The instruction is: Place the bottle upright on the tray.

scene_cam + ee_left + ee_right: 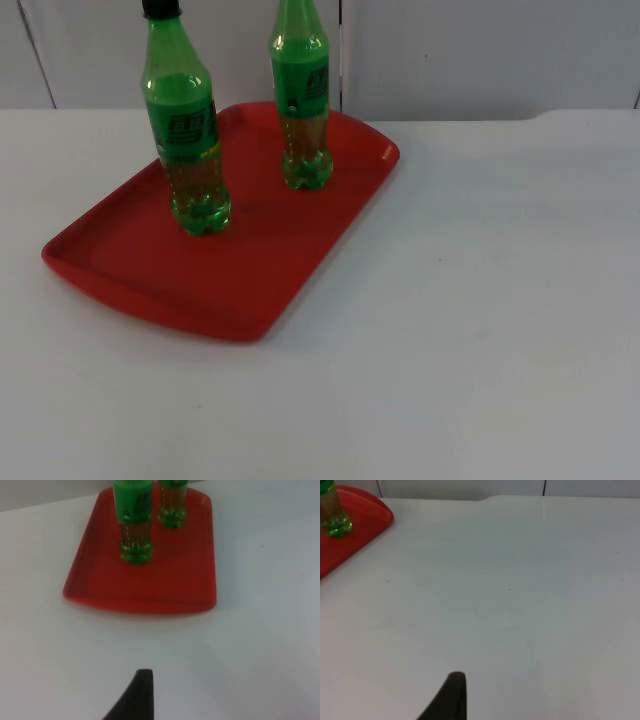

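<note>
Two green bottles stand upright on the red tray (250, 280). One with a black cap (188, 140) is near the tray's middle left; the other (303, 100) stands toward the far right corner. In the left wrist view the tray (170, 585) lies ahead lengthwise, with the nearer bottle (134, 525) and the farther bottle (172, 505) on it. My left gripper (142, 695) is held back from the tray's near edge, over bare table. My right gripper (452, 695) is over bare table to the right of the tray (367, 522), well away from the bottle's base (332, 517).
The white table (480, 300) stretches wide to the right of and in front of the tray. The grey partition wall (480, 50) closes the far side just behind the bottles.
</note>
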Tool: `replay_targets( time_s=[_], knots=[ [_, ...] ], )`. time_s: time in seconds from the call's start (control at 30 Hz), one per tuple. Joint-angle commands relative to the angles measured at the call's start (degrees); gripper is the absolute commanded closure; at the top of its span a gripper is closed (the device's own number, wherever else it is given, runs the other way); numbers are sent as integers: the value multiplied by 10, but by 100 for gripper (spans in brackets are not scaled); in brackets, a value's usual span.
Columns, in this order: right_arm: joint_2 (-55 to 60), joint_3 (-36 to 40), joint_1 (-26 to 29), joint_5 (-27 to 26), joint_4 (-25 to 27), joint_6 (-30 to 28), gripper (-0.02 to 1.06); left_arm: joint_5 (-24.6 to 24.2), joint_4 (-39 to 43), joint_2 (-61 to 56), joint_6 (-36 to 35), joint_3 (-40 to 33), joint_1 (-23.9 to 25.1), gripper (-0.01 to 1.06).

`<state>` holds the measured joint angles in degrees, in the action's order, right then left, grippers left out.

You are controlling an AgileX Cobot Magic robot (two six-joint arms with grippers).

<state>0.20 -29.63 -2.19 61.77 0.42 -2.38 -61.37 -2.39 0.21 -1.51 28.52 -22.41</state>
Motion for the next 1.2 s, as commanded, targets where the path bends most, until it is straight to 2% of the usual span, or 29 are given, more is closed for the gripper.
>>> replay_targets(
  time_s=[0.0,0.93,1.17],
  knots=[
    [-2,0,4,0,0,2,-1,-1,-4,-2,-3,-3,-4,0],
    [-2,0,4,0,0,2,-1,-1,-4,-2,-3,-3,-4,0],
    [-2,0,4,0,0,2,-1,-1,-4,-2,-3,-3,34,0]
  ],
)
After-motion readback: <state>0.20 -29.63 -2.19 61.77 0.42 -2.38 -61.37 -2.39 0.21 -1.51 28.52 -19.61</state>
